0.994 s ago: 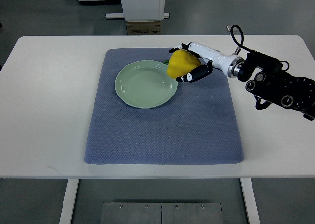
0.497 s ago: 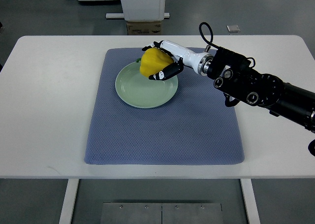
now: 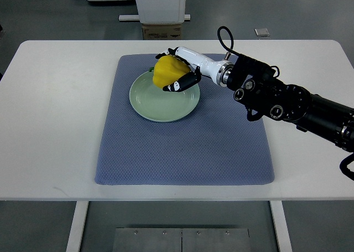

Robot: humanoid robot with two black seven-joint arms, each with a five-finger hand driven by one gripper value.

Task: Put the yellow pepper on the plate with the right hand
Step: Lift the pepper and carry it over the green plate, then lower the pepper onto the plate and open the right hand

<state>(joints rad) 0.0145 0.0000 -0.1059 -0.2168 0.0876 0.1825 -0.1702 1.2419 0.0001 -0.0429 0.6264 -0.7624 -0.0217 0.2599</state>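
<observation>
While the right hand (image 3: 176,70) is reaching in from the right edge, you are looking at its fingers (image 3: 178,85) clamping around the yellow pepper (image 3: 167,72), which is sitting over the far rim of the green plate (image 3: 160,105). Whether the pepper is touching the plate or hanging just above it is not something this steep view is settling. Everything for the coming move is lying below and slightly toward the robot's side: the plate's bare centre is waiting just nearside of the pepper, so a short lowering toward that middle is looking like the remaining step before the grip opens. The plate is resting on a blue mat (image 3: 182,152) spread across the white worktop (image 3: 55,124). No left arm is showing anywhere in view.
</observation>
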